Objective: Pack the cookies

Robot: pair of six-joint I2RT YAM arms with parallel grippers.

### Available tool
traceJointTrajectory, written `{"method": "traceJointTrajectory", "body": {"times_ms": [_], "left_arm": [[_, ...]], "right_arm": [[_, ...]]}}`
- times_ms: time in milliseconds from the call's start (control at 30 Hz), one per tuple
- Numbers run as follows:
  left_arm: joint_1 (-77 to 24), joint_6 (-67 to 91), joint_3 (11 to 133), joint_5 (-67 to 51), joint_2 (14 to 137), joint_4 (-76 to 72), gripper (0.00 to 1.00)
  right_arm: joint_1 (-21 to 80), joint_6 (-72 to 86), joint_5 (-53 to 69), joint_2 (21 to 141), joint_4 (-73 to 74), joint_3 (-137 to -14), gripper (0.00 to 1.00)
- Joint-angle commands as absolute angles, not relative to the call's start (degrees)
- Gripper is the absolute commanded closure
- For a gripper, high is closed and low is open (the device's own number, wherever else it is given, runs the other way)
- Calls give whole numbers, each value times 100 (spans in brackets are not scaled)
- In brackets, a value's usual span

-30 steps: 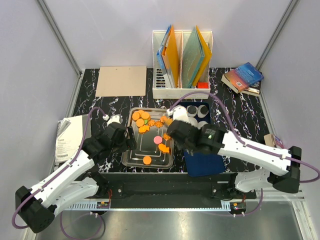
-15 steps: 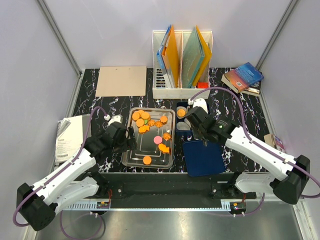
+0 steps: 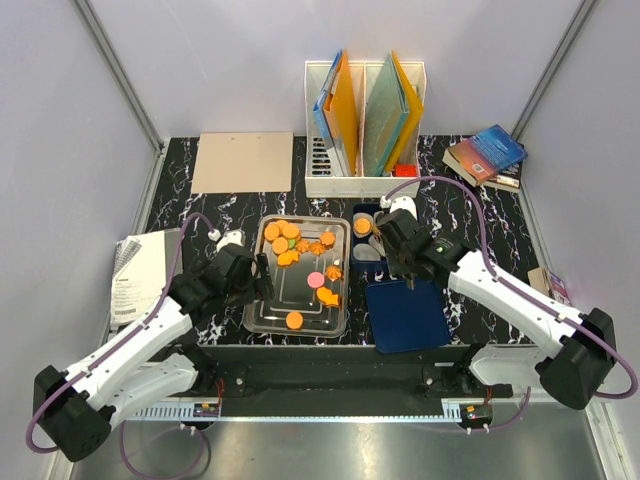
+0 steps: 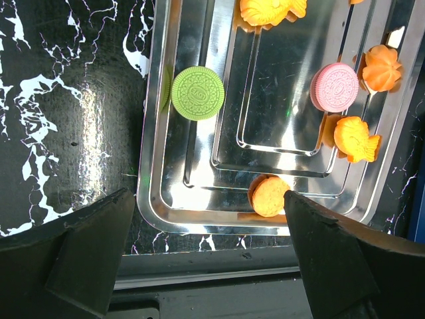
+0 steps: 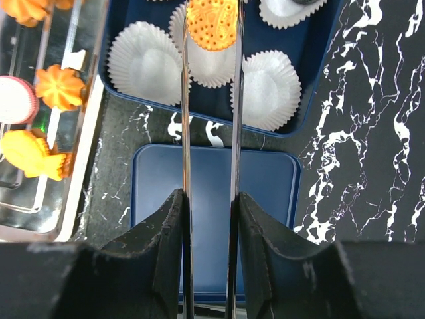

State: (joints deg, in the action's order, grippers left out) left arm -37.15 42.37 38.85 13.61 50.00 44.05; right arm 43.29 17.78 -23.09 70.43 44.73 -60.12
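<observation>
Over the white paper cups (image 5: 146, 63), right gripper (image 5: 209, 13) pinches one orange cookie (image 5: 211, 25) (round, dotted); left gripper (image 4: 207, 196) hangs spread wide above the tray (image 4: 159, 199) and its cookies (image 4: 198, 92).

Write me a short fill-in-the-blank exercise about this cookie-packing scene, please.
1. The round cookie in the right arm's jaws, above the paper cups, is ____.
2. The cups sit in a ____ box.
3. The left arm's jaws are ____ and hold nothing.
4. The pink cookie lies in the metal ____.
Missing words: orange, blue, open, tray.
</observation>
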Motion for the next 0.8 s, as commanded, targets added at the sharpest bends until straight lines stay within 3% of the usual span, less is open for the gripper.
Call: {"method": "traceJointTrajectory", "body": {"times_ms": [0, 267, 533, 767], "left_arm": [[-3735, 4263, 3981, 1520, 5054, 4289, 1], [-3735, 4263, 3990, 1529, 5124, 4289, 1], [-3744, 4271, 3990, 1538, 5106, 4289, 1], [-3735, 4271, 3981, 1547, 5089, 4289, 1]], "right_arm": [[4166, 1644, -2136, 7110, 4061, -5924, 61], [4104, 1635, -1995, 7102, 3999, -5915, 60], [4104, 1652, -2013, 7093, 4017, -5906, 46], [4096, 1670, -2127, 6926, 4078, -6046, 44]]}}
